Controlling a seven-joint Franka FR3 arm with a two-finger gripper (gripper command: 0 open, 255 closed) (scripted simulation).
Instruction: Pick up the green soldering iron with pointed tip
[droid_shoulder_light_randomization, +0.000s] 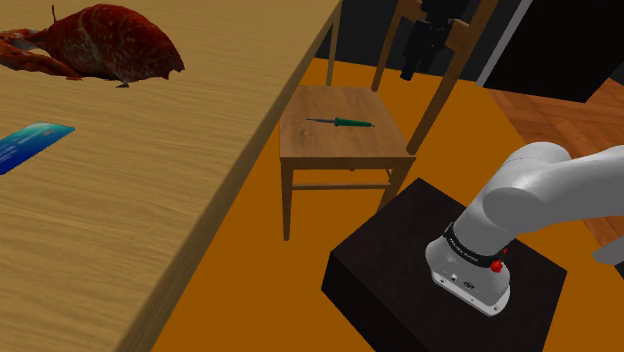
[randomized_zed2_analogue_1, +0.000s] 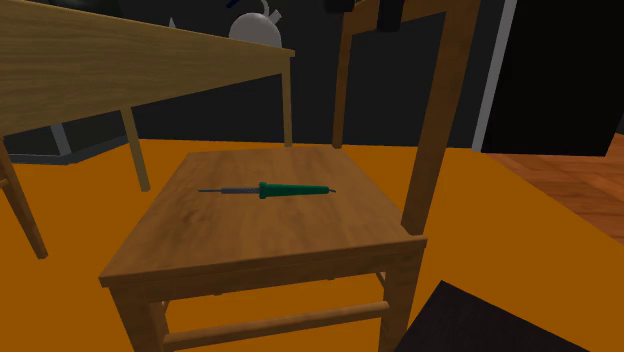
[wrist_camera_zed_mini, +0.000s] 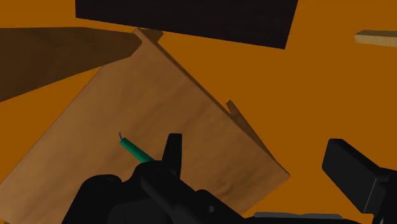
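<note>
The green soldering iron (droid_shoulder_light_randomization: 342, 122) lies flat on the wooden chair seat (droid_shoulder_light_randomization: 310, 145), near its middle. Its thin dark tip points toward the shoulder view's left. The second exterior view shows the iron (randomized_zed2_analogue_1: 291, 189) with its green handle and a slim grey shaft. My black gripper (droid_shoulder_light_randomization: 413, 62) hangs high above the chair, by the backrest. In the wrist view the gripper (wrist_camera_zed_mini: 261, 167) is open, its fingers (wrist_camera_zed_mini: 172, 153) wide apart with nothing between them. The iron (wrist_camera_zed_mini: 132, 148) lies far below, its lower end hidden behind one finger.
The chair's tall backrest (droid_shoulder_light_randomization: 445, 70) rises just beside the gripper. A long wooden table (droid_shoulder_light_randomization: 150, 210) runs along the shoulder view's left, carrying a red crab-like thing (droid_shoulder_light_randomization: 95, 45) and a blue card (droid_shoulder_light_randomization: 35, 143). The black stand (droid_shoulder_light_randomization: 400, 275) sits on the orange floor (randomized_zed2_analogue_1: 80, 200).
</note>
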